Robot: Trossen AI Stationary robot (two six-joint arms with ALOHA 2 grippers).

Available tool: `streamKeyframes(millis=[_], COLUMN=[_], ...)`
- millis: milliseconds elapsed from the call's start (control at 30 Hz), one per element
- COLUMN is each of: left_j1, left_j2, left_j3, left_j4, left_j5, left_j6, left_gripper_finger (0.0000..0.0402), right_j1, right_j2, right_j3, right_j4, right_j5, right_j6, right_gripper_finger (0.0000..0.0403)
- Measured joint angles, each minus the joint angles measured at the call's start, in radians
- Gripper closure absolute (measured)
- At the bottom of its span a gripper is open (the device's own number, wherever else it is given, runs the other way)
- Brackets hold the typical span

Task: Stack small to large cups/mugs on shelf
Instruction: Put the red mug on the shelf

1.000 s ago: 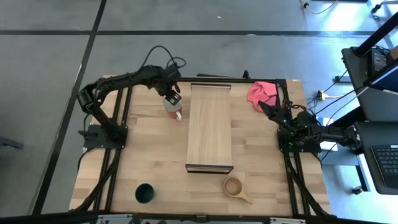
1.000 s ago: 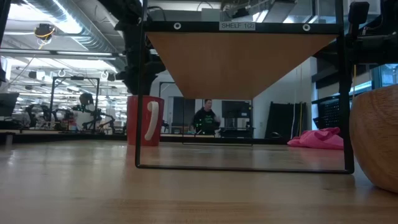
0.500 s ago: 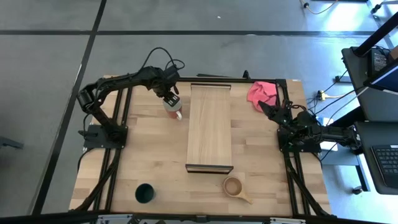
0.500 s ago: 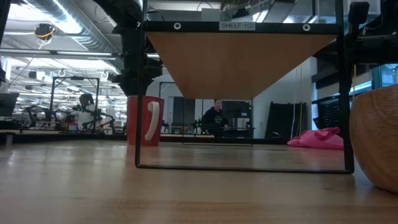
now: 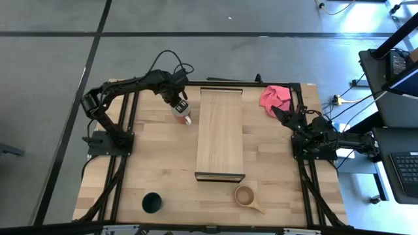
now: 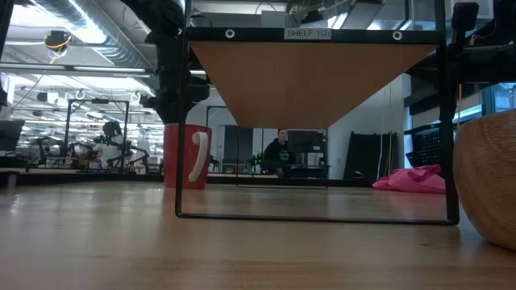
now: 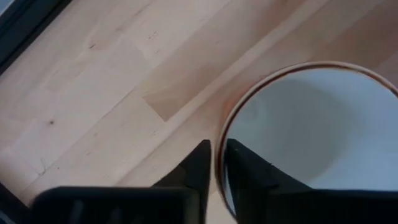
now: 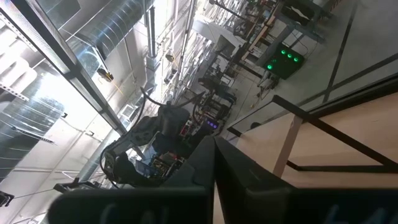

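The red-orange mug (image 5: pixel 183 116) with a white inside stands upright on the table just left of the shelf (image 5: pixel 220 134), its white handle (image 6: pixel 197 155) facing the near side. My left gripper (image 5: pixel 177 104) is above it, shut on its rim. The dark green cup (image 5: pixel 151 203) stands at the near left. The tan wooden cup (image 5: pixel 246 195) stands near the shelf's near end. My right gripper (image 5: pixel 281 115) rests shut at the table's right edge, touching nothing. My left gripper pinches the mug's rim (image 7: pixel 219 155) between its two fingers, one finger (image 7: pixel 242 168) inside the white hollow and the other (image 7: pixel 198 165) outside the wall. The fingers come from above, pointing down. The mug stands upright with its base on the table.
A pink cloth (image 5: pixel 275 98) lies at the far right corner. The shelf stands raised on a black frame (image 6: pixel 181 121) down the table's middle. Bare tabletop (image 5: pixel 157 163) lies between the mug and the green cup. A person (image 6: pixel 280 151) shows in the room beyond.
My left gripper has settled a little lower over the red-orange mug and has shut on its rim. The mug is still in the same place and stays upright on the table.
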Motion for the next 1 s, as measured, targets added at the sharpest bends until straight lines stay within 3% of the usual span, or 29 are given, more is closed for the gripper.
streamKeyframes(millis=[100,667,1000], left_j1=[-0.004,-0.007,-0.027], left_j2=[-0.002,-0.008,-0.006], left_j3=[0.000,0.006,0.196], left_j4=[0.003,-0.051,-0.254], left_j5=[0.012,0.054,0.047], left_j6=[-0.021,-0.081,-0.098], left_gripper_finger=[0.0389,0.0393,0.0394], right_j1=[0.000,0.000,0.000], right_j2=[0.000,0.000,0.000], right_j3=[0.000,0.000,0.000], right_j4=[0.000,0.000,-0.001], right_j5=[0.000,0.000,0.000], right_j6=[0.000,0.002,0.000], right_gripper_finger=[0.0393,0.0393,0.0393])
